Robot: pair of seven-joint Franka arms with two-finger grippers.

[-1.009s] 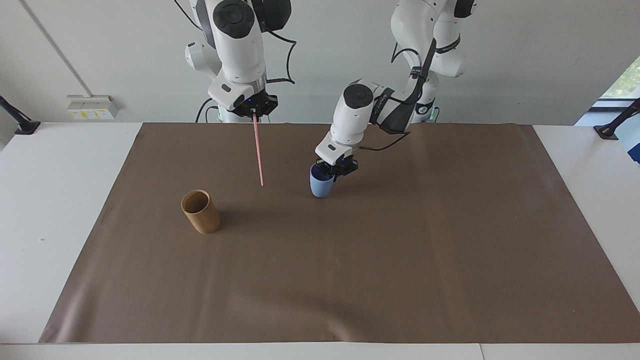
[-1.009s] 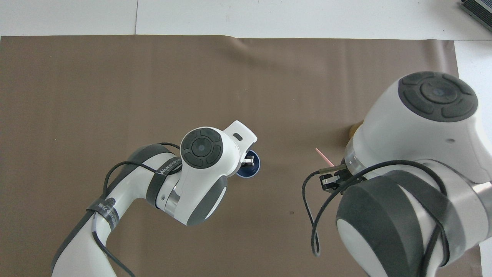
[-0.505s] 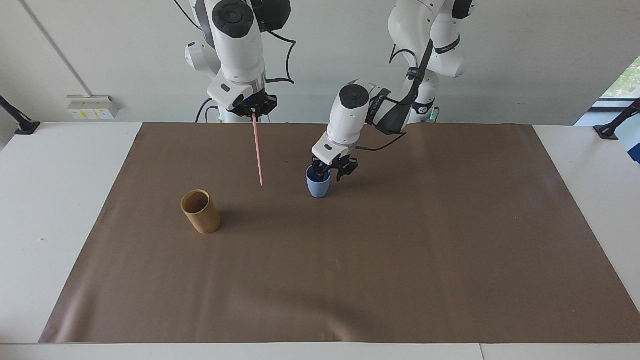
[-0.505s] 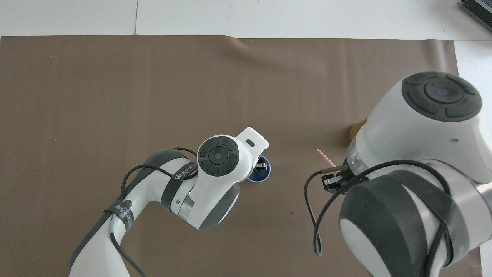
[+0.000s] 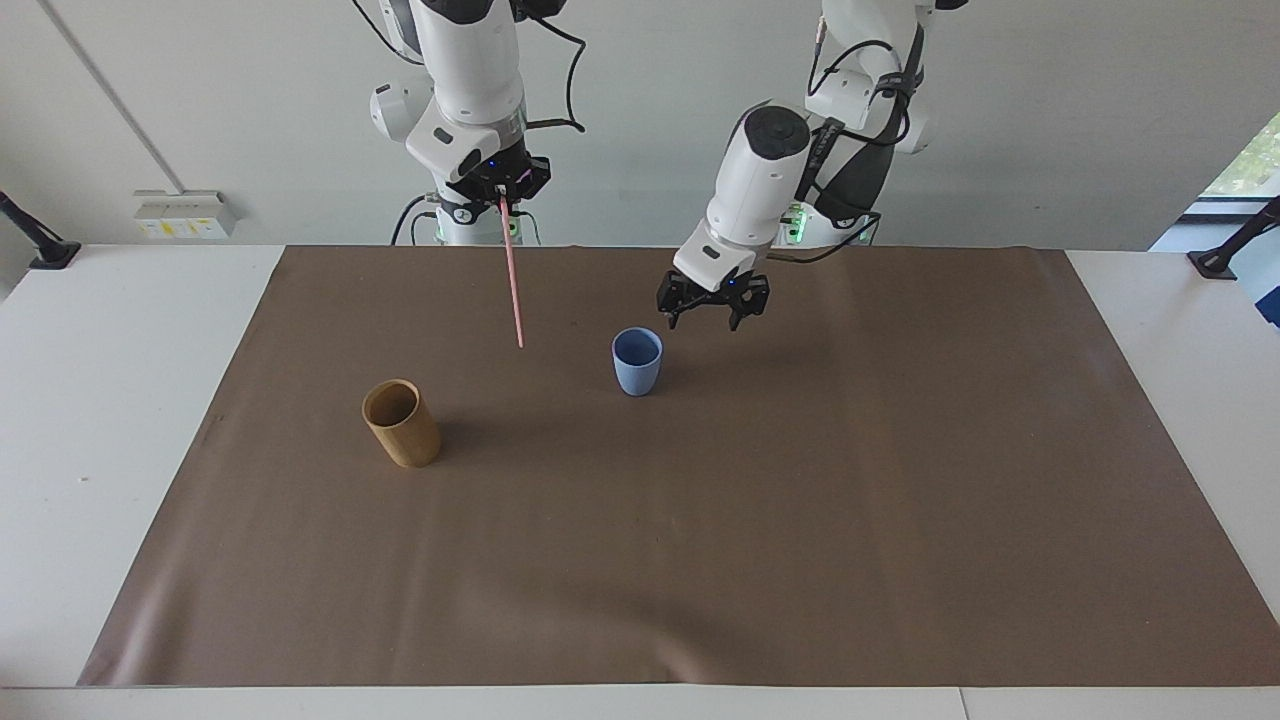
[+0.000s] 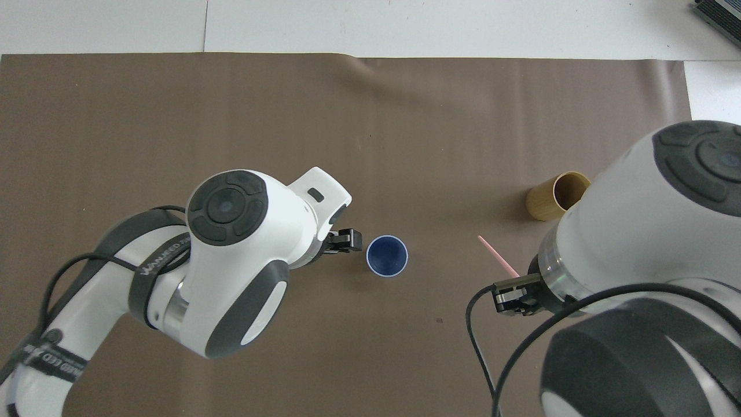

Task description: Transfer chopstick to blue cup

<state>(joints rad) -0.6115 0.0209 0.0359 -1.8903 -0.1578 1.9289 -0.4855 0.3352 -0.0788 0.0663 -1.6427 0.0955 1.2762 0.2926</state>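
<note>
I see the table (image 5: 120,400) under a brown mat (image 5: 800,520). A tan cup (image 5: 401,423) stands below the right jaws (image 5: 503,196), which are clenched on the chopstick (image 5: 512,275) hanging down over the mat. The blue cup (image 5: 637,361) stands upright just beside the left jaws (image 5: 712,305), which are released, empty and raised.

We take this for a robotics lab: two white Franka arms (image 5: 760,190) stand at a white table (image 5: 130,400) under a brown mat (image 5: 800,500), bare pale walls, a socket box (image 5: 185,215) and clamped camera mounts (image 5: 35,240) well apart from either arm's jaws.
</note>
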